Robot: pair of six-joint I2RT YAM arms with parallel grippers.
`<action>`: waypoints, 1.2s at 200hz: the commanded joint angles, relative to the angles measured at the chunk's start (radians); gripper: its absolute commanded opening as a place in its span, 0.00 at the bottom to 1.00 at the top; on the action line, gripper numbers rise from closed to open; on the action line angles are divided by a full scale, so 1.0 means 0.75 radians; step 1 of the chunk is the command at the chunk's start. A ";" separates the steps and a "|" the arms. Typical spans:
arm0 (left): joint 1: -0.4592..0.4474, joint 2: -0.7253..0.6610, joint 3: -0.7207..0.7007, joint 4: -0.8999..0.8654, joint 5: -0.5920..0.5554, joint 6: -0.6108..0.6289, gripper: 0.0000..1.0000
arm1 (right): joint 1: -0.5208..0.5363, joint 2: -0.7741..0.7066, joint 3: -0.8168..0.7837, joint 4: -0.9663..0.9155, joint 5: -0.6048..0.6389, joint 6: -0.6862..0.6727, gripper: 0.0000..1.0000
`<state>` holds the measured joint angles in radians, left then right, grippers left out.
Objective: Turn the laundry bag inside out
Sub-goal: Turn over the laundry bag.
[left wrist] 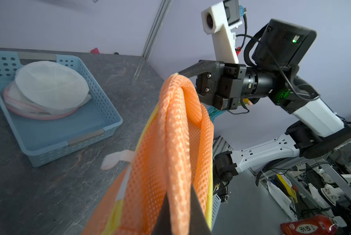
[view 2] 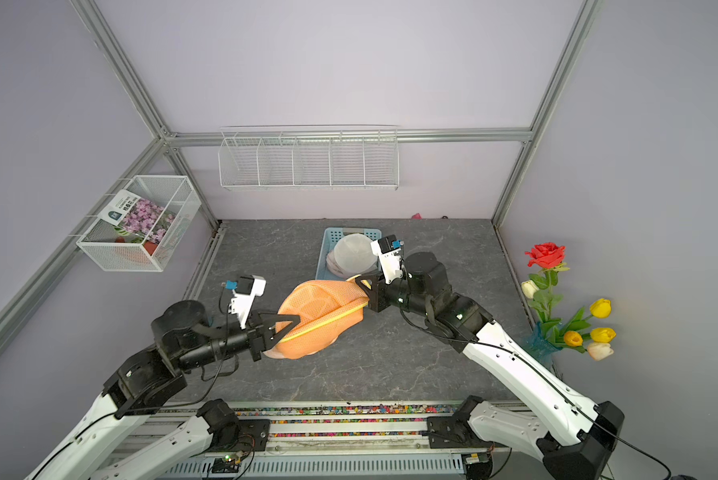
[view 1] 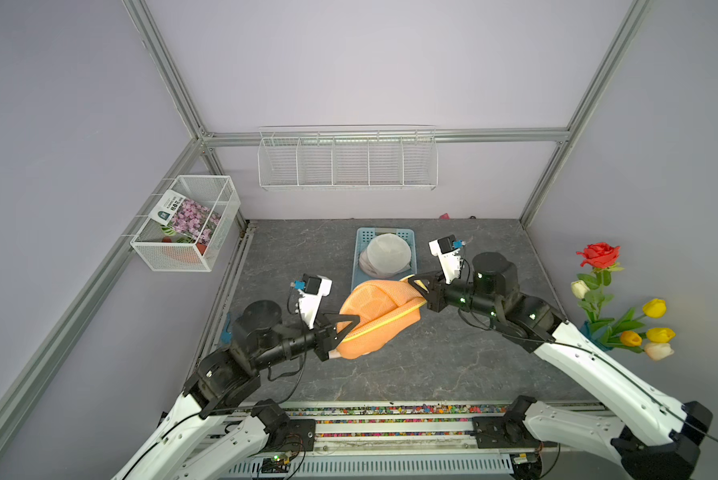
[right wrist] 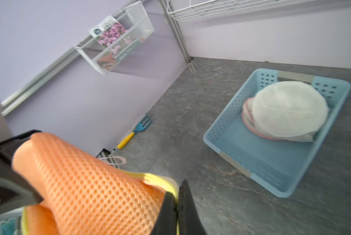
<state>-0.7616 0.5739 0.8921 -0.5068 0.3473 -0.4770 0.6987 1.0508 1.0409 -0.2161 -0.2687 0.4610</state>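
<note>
Hanging between the two arms, the orange mesh laundry bag (view 1: 376, 316) spans the gap just on the near side of the blue basket (view 1: 365, 237), its far end overlapping the basket's near rim in both top views (view 2: 315, 320). It is pulled into a long, bunched shape, with its yellow trim (view 1: 384, 323) running as a taut line from one gripper to the other.

The left gripper (view 1: 347, 330) clamps the end of the bag farther from the basket. In the left wrist view its two dark fingers (left wrist: 161, 219) are drawn close together, with a thick fold of orange mesh pinched between them (left wrist: 179, 195) and the rest of the bag rising away from the tips toward the other arm.

The right gripper (view 1: 414, 286) grips the end of the bag nearest the basket's near corner. In the right wrist view its black fingers (right wrist: 189, 209) are pressed nearly together on the yellow-edged rim (right wrist: 176, 201), and the mesh bulges out from their tips toward the left gripper (right wrist: 18, 138).

A small white loop (left wrist: 117, 159) sticks out from the side of the bag facing the basket. Whether the bag's sagging underside touches the grey tabletop (view 1: 453, 365) I cannot tell.

Inside the basket, toward its far end, a white mesh bag (view 1: 387, 255) lies on another with a pink rim (left wrist: 38, 116).
</note>
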 commanded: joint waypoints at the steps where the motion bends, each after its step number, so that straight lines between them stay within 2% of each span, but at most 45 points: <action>1: 0.007 -0.193 -0.040 0.247 -0.202 -0.182 0.00 | -0.146 -0.105 -0.192 0.245 0.299 0.103 0.00; 12: 0.007 -0.226 -0.054 0.334 -0.261 -0.226 0.00 | -0.146 -0.149 -0.274 0.299 0.297 0.144 0.00; 48: 0.007 -0.270 -0.061 0.517 -0.416 -0.179 0.00 | -0.147 -0.217 -0.532 0.492 0.207 0.244 0.00; 77: 0.007 -0.267 -0.085 0.713 -0.378 -0.198 0.00 | -0.147 -0.218 -0.692 0.591 0.184 0.288 0.00; 98: 0.007 -0.222 -0.050 0.727 -0.424 -0.175 0.00 | -0.144 -0.227 -0.784 0.709 0.116 0.307 0.00; 123: 0.007 -0.061 0.060 0.567 -0.407 -0.072 0.00 | -0.115 -0.241 -0.776 0.703 0.074 0.338 0.00; 159: 0.007 0.174 0.124 0.422 -0.258 0.033 0.00 | -0.018 -0.300 -0.556 0.420 0.252 0.317 0.00; 167: 0.009 0.197 0.110 0.431 -0.261 0.018 0.00 | 0.002 -0.299 -0.493 0.363 0.298 0.321 0.10; 180: 0.008 0.211 0.070 0.472 -0.283 -0.002 0.00 | 0.025 -0.291 -0.418 0.336 0.317 0.317 0.19; 187: 0.008 0.211 0.051 0.497 -0.302 -0.013 0.00 | 0.043 -0.286 -0.368 0.292 0.355 0.331 0.31; 195: 0.007 0.208 0.033 0.513 -0.333 -0.024 0.00 | 0.068 -0.290 -0.335 0.278 0.389 0.329 0.39; 217: 0.007 0.209 0.015 0.539 -0.400 -0.036 0.00 | 0.162 -0.347 -0.305 0.265 0.514 0.323 0.50; 240: 0.008 0.218 0.002 0.562 -0.456 -0.044 0.00 | 0.212 -0.331 -0.262 0.286 0.446 0.396 0.52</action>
<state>-0.7593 0.7380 0.9138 -0.1528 0.0845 -0.5106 0.8230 0.8017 0.8017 0.0257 0.0338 0.7139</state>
